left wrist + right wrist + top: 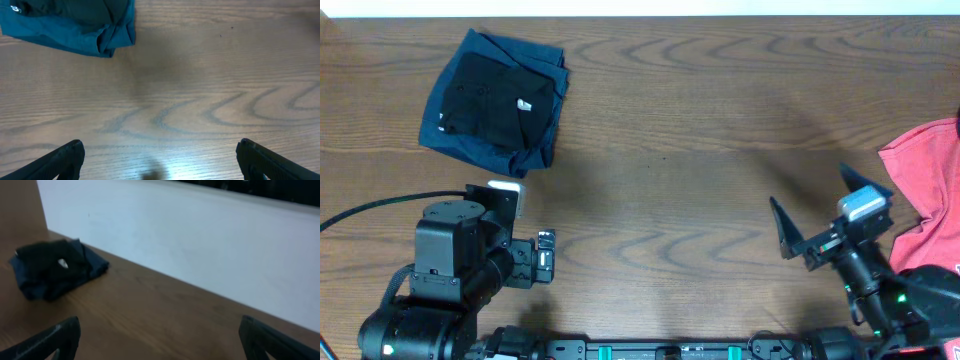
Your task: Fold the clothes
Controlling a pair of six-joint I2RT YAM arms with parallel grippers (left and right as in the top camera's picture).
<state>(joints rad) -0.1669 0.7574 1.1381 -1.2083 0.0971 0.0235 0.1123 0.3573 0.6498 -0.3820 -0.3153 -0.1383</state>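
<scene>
**A:** What lies where?

**B:** Seen from overhead, a black T-shirt [485,92] sits in the upper left of the frame. It is folded small and has little white marks on it. It lies on top of a navy-blue garment [470,145], whose edges stick out around it, and both rest on the wooden bench [700,110]. A coral-red T-shirt [925,190] lies loose at the right edge, partly cut off by the frame.

**A:** And the arms?

**B:** The left pincer [159,150] is spread wide and holds nothing. In its own view the two dark tips sit in the lower corners over bare wood. A corner of the navy-blue garment shows in the upper left, well apart from them.

**A:** The other one?

**B:** The right pincer [159,325] is also spread wide and empty. From overhead it is at the lower right, near the coral-red T-shirt. I cannot tell whether the arm touches the cloth. Its own view looks across the bench to the folded pair at the left of the frame, with a white wall [200,245] behind.
</scene>
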